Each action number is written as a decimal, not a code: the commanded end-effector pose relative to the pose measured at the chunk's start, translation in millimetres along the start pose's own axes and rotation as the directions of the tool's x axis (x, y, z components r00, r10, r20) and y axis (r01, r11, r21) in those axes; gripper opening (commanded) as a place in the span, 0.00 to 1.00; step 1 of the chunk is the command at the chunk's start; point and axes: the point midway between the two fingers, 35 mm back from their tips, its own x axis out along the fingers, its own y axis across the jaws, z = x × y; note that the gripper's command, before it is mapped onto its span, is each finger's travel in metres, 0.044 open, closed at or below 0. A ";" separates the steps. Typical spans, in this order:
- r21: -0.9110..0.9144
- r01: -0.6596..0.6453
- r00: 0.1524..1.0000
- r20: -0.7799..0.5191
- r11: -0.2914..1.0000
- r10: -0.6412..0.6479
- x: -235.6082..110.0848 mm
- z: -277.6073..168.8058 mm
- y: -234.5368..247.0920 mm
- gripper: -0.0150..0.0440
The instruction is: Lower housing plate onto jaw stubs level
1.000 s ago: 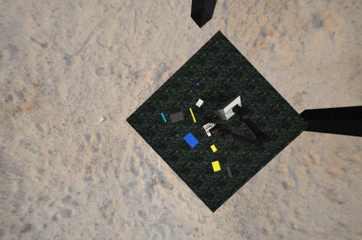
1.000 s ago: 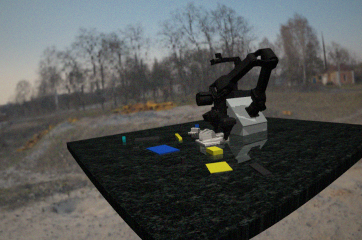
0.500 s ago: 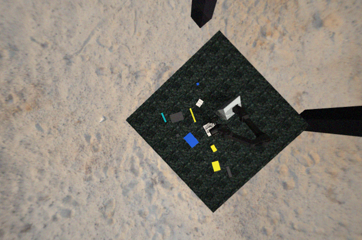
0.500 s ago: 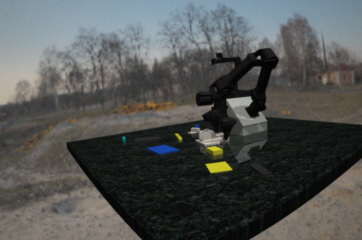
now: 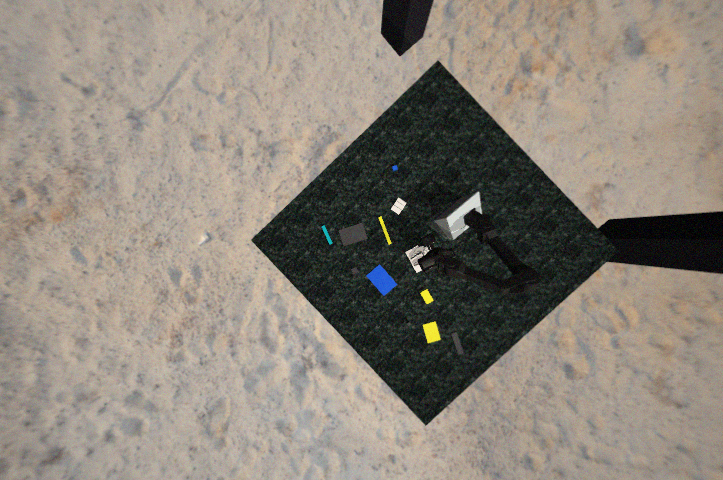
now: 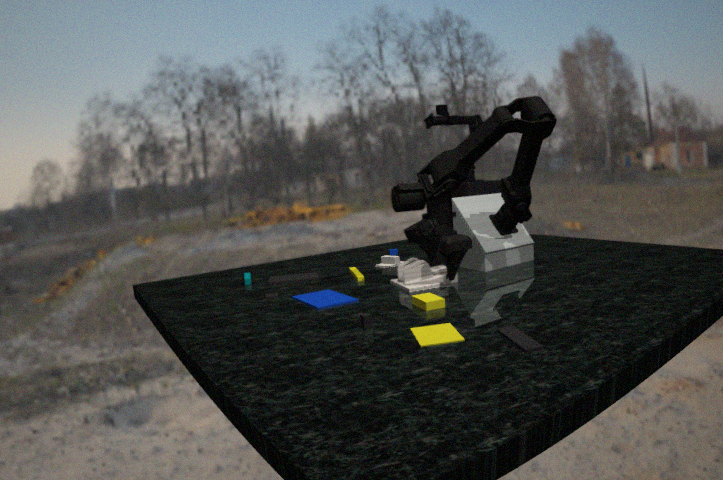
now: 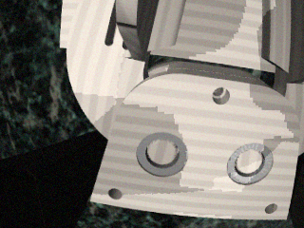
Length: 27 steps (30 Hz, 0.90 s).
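The white housing plate (image 7: 204, 182) fills the lower middle of the wrist view, with two grey rings and several small holes. My gripper (image 7: 199, 154) (image 6: 438, 264) is shut on it, with a dark finger at either side edge. The plate lies over the white gripper assembly (image 5: 414, 259) (image 6: 413, 273), low at the table. A narrow dark gap shows behind the plate's rounded edge, with raised white parts beyond it. The two jaws and their stubs cannot be told apart clearly, and the plate's underside is hidden. Whether it sits fully down cannot be told.
A pale sloped block (image 5: 462, 217) (image 6: 486, 249) stands by the arm's base. A small yellow block (image 5: 426, 296) (image 6: 428, 301) is close to the assembly. A blue plate (image 5: 381, 280) (image 6: 325, 298), a yellow bar (image 5: 384, 230) and a small white part (image 5: 398, 205) (image 6: 389, 260) lie around it.
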 end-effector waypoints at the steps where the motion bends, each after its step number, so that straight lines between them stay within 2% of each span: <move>1: 0.005 -0.005 1.000 -0.001 1.000 0.005 0.7 -0.4 0.9 0.85; 17: 0.005 -0.005 1.000 -0.001 1.000 0.005 0.7 -0.4 0.9 0.85; 20: 0.000 0.000 1.000 0.000 1.000 0.000 0.0 0.0 0.0 0.98; 21: 0.000 0.000 1.000 0.000 1.000 0.000 0.0 0.0 0.0 1.00; 27: 0.000 0.000 1.000 0.000 1.000 0.000 0.0 0.0 0.0 1.00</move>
